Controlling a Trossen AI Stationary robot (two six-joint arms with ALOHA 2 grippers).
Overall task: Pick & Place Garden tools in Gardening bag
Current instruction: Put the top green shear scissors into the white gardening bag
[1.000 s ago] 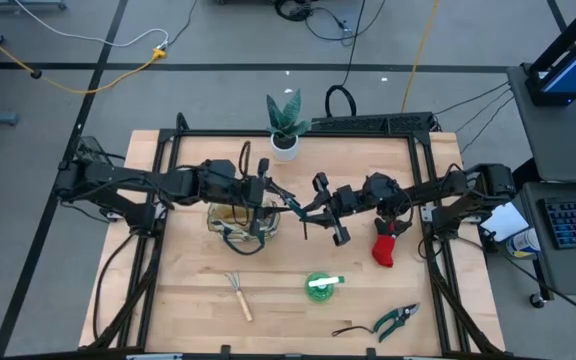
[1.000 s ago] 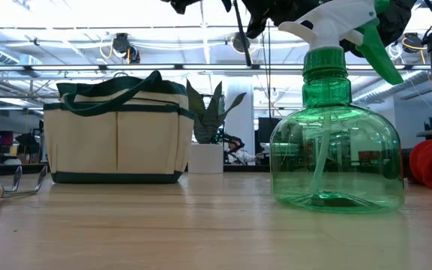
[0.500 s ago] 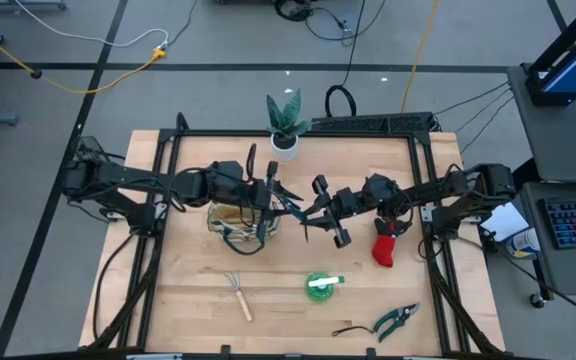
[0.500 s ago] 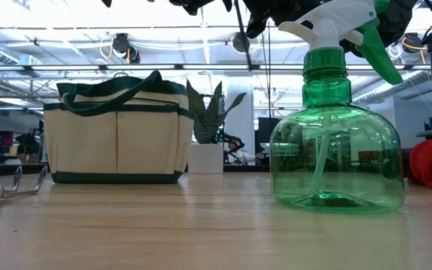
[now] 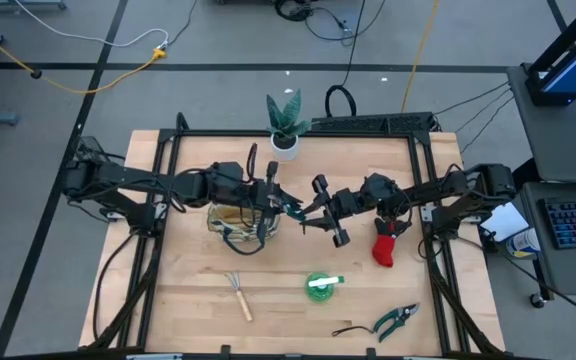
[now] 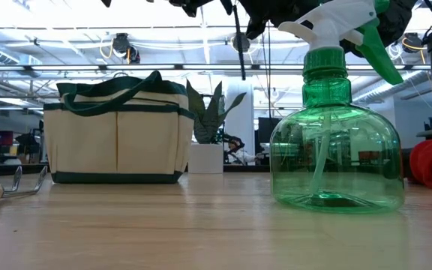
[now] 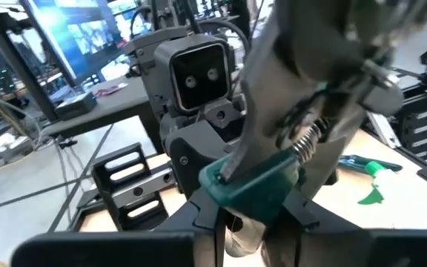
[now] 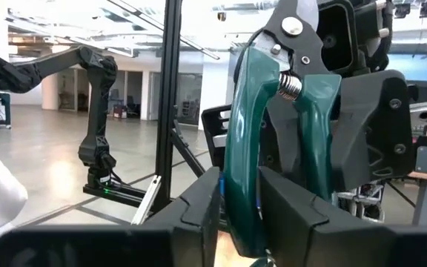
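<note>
Clenching your left end effector [image 7: 247, 216] onto the pruning shears [image 8: 242, 170] right of the gardening bag [image 5: 230, 216], you began the handover; whether the right end effector [image 8: 239, 202] had released was unclear.

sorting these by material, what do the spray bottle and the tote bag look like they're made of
Spray bottle: probably plastic, its green body glossy and see-through, with a white and green trigger head. Tote bag: looks like soft cream canvas, matte, with dark green trim and stitched pockets.

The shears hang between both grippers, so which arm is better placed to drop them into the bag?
Left. The left gripper holds the green-handled shears right beside the gardening bag; the right gripper is farther from it.
</note>
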